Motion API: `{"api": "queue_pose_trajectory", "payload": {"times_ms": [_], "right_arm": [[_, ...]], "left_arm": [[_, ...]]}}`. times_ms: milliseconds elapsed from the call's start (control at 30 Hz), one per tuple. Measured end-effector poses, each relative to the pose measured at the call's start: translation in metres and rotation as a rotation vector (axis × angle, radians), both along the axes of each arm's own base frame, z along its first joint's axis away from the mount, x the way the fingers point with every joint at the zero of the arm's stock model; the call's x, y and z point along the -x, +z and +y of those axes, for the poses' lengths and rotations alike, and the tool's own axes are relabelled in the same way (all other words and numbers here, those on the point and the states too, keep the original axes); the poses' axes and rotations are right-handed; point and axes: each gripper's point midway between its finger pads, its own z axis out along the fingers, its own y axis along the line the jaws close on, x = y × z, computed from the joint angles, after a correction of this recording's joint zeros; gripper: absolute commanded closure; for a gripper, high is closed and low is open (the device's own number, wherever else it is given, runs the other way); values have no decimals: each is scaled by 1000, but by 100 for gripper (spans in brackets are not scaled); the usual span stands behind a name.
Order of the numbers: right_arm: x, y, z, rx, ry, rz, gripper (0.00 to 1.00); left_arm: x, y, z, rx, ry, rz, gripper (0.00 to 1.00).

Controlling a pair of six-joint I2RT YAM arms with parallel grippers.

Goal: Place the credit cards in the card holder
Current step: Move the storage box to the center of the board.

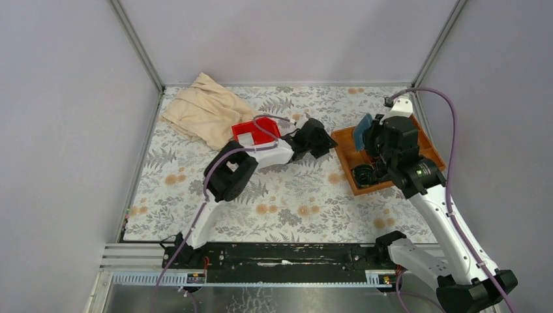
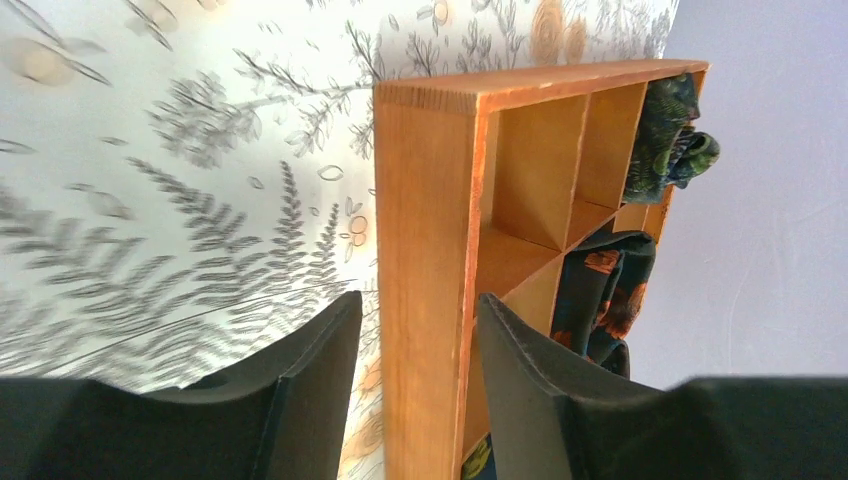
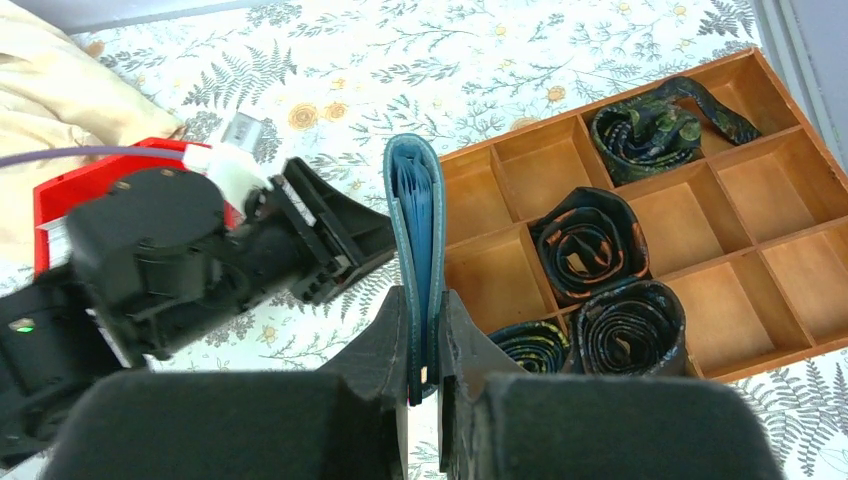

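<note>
The card holder (image 3: 415,215), a teal-blue folded wallet, stands on edge between the fingers of my right gripper (image 3: 425,300), which is shut on it. It hangs above the left end of the brown wooden tray (image 1: 343,158), where the card holder (image 1: 362,130) shows beside my right gripper (image 1: 373,140). Pale blue slot edges show in its fold. The credit cards are in the red bin. My left gripper (image 2: 418,300) is open and just outside the tray's left wall (image 2: 425,230). From above, my left gripper (image 1: 325,139) sits at that wall.
The tray (image 3: 735,320) holds rolled dark ties (image 3: 585,240) in some compartments. A red plastic bin (image 1: 251,134) lies behind my left arm. A beige cloth (image 1: 205,111) is bunched at the back left. Grey walls stand on three sides of the floral table.
</note>
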Motion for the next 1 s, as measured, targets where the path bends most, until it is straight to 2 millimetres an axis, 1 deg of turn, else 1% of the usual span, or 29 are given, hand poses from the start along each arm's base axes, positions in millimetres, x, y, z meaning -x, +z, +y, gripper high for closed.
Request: {"api": "queue_pose_trajectory", "payload": {"times_ms": [33, 67, 133, 200, 300, 400, 433, 467, 567, 667, 733, 867, 1000], "right_arm": [[0, 0, 1, -1, 5, 0, 100], [0, 0, 3, -4, 18, 4, 100], [1, 2, 8, -11, 44, 18, 100], [0, 4, 17, -23, 85, 41, 100], [-3, 4, 38, -58, 180, 96, 100], [-1, -8, 60, -103, 275, 175, 100], [2, -18, 70, -128, 320, 225, 100], [4, -22, 73, -139, 336, 247, 100], [16, -38, 91, -196, 424, 352, 100], [27, -45, 106, -253, 497, 422, 100], [35, -47, 115, -296, 546, 463, 100], [47, -50, 133, -385, 635, 533, 100], [57, -67, 146, -465, 687, 620, 100]], "left_arm": [[0, 5, 8, -11, -3, -12, 37], [-1, 11, 16, -20, -3, -25, 36], [-1, 29, 35, -31, -4, -63, 35], [2, 46, 57, -36, -3, -107, 35], [12, 71, 89, -42, -10, -189, 35], [24, 87, 108, -60, -34, -258, 35], [30, 92, 112, -68, -47, -282, 35], [36, 95, 116, -75, -58, -299, 35], [55, 99, 131, -98, -83, -337, 34], [74, 97, 148, -107, -92, -356, 34], [86, 93, 162, -102, -90, -358, 33], [110, 81, 181, -80, -104, -360, 33], [132, 74, 192, -56, -126, -368, 34]]}}
